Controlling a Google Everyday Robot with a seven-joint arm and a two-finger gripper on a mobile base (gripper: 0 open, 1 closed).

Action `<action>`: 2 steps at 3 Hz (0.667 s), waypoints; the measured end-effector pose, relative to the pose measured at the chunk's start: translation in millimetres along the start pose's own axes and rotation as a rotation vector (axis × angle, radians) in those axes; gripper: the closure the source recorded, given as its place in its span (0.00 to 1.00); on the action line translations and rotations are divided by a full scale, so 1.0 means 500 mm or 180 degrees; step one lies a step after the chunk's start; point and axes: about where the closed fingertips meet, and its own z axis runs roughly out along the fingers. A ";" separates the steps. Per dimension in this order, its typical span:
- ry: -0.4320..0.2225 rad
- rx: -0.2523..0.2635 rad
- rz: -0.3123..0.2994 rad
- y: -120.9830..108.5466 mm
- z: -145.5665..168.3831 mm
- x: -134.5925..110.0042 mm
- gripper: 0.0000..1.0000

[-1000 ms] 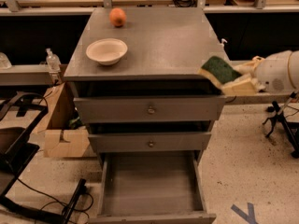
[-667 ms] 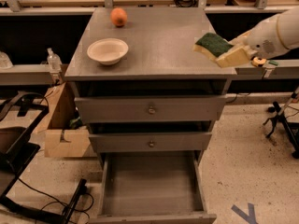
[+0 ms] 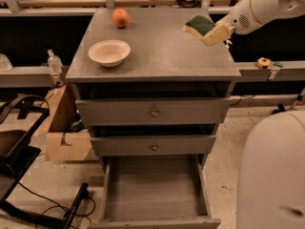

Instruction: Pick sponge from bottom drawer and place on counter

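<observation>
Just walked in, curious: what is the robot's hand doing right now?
The hand is closed on the sponge, holding it above the right rear of the counter.

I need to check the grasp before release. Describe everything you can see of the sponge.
The sponge is small, with a dark green scrub pad on top and a pale yellow layer showing along its lower left edge. It is tilted, with its left end free and its right end gripped by the hand, which is shut on it. It hangs over the right rear part of the counter, apparently above the surface rather than resting on it. Nothing else touches it.
</observation>
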 end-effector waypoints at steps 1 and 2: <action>-0.0199 0.0049 0.0062 -0.053 0.057 -0.033 1.00; -0.0453 0.0245 0.0133 -0.116 0.108 -0.056 1.00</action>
